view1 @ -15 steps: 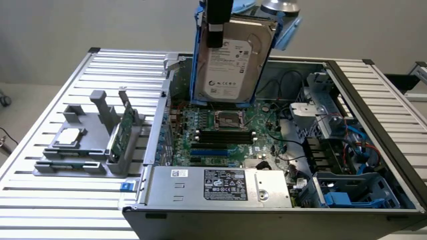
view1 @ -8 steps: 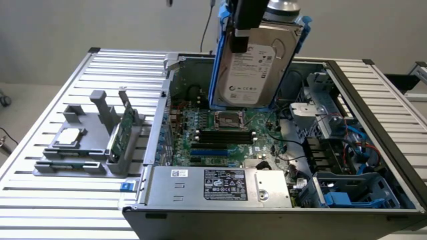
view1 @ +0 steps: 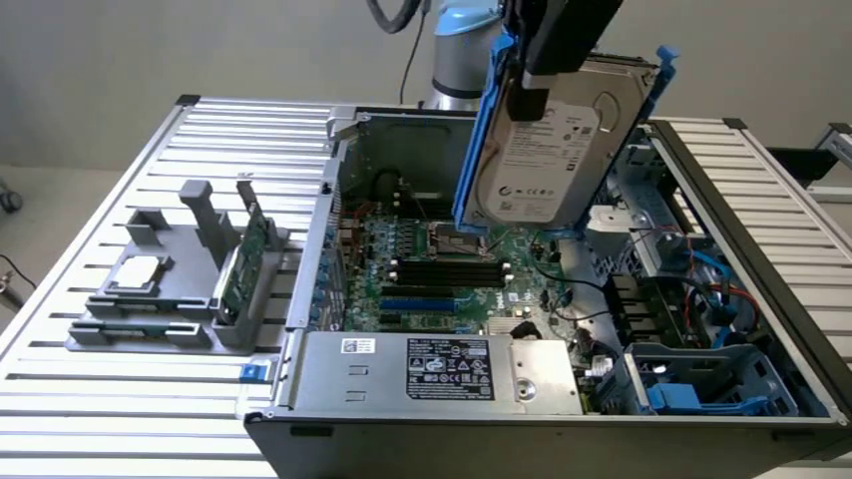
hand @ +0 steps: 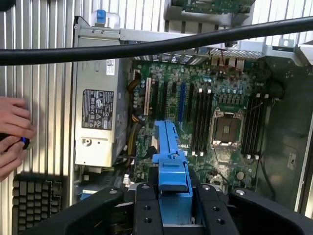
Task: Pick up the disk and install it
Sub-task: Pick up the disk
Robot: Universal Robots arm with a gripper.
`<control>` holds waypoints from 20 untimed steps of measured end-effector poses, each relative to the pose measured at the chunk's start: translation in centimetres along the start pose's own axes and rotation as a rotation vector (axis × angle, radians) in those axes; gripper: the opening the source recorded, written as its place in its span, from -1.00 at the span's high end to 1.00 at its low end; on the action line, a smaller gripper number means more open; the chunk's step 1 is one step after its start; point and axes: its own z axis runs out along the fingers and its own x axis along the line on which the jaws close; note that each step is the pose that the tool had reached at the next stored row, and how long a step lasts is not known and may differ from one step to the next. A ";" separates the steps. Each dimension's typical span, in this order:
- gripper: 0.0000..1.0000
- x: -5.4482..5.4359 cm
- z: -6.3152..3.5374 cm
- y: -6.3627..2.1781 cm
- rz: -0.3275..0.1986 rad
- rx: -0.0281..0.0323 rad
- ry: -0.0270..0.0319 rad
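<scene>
Arm (view1: 453, 75): my tube is silver-grey, with a light-blue joint cap.
Gripper (hand: 173, 196): mine is matte black, blocky.
Fingers (hand: 152, 215): flat, black, dotted with small screws (hand: 146, 207).
Cable (hand: 146, 46): thick, black.

The top of the disk (view1: 540, 170) is hidden behind the fingers (view1: 529, 102).

Open computer case (view1: 533, 444) lies on the table (view1: 80, 419). Inside it, the motherboard (view1: 440, 269) sits on the case floor, with the power supply (view1: 440, 369) at the near end and the drive bay (view1: 692, 384) at the exterior view's right. The disk (view1: 540, 160) hangs upright, slightly tilted, above the motherboard, clamped in the gripper (view1: 533, 95). To the exterior view's left of the case stands a rack (view1: 147, 334), with a circuit card (view1: 239, 269) upright in it and a chip (view1: 140, 274) flat on it. Outside the case, past the power supply, a hand (hand: 12, 134) lies just beside a keyboard (hand: 34, 200).
</scene>
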 end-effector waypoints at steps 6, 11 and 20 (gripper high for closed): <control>0.34 1.6 0.05 -1.78 0.000 0.0000 0.0000; 0.34 3.0 0.09 -3.11 0.000 0.0000 0.0000; 0.34 5.9 0.13 -4.70 0.000 0.0000 0.0001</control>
